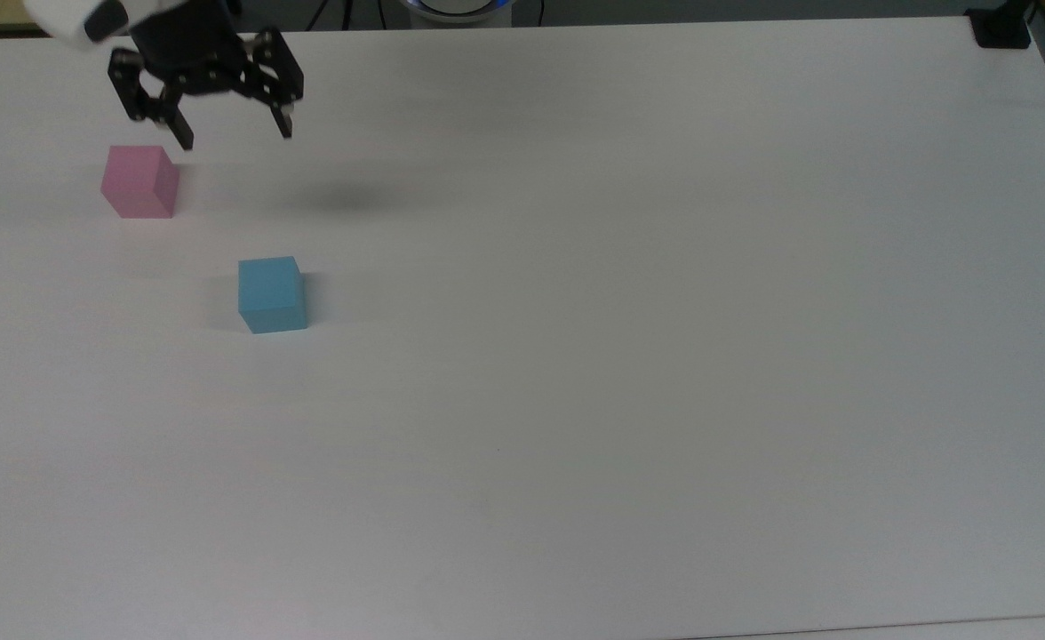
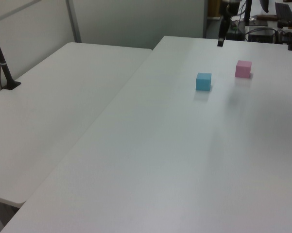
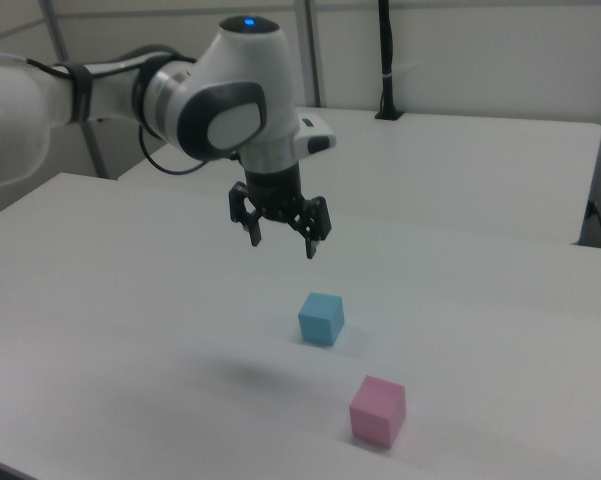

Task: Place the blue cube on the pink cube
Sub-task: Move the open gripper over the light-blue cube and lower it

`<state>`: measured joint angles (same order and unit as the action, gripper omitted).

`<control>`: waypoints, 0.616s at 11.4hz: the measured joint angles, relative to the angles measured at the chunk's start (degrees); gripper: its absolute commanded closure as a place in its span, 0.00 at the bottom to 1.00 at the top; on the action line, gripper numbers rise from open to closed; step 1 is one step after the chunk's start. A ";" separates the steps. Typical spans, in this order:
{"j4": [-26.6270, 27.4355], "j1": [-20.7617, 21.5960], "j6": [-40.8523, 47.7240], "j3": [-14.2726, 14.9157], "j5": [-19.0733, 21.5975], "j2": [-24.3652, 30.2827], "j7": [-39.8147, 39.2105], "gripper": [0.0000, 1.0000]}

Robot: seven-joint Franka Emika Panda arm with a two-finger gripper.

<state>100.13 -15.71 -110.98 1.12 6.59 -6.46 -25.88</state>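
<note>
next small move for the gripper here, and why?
Probably bring the gripper over the blue cube and lower it around that cube. It hangs open and empty above the table, clear of both cubes. The blue cube sits on the table apart from the pink cube, with nothing grasped yet.

A plain white table (image 1: pixel 629 373) carries two small cubes, both resting flat on its surface and well apart from each other. In the top view, the pink cube (image 1: pixel 139 181) sits near the table's left edge, toward the far left corner. The blue cube (image 1: pixel 271 294) lies nearer the table's middle.
</note>
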 measured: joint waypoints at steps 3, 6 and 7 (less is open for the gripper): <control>0.30 0.20 -6.63 -0.09 0.06 -4.75 1.72 0.00; 0.37 0.99 -12.36 -0.34 0.07 -9.31 3.92 0.00; 0.38 1.28 -13.44 -0.34 0.07 -10.53 4.08 0.00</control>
<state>100.50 -14.43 -124.42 0.77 6.66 -16.99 -21.80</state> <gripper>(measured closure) 0.000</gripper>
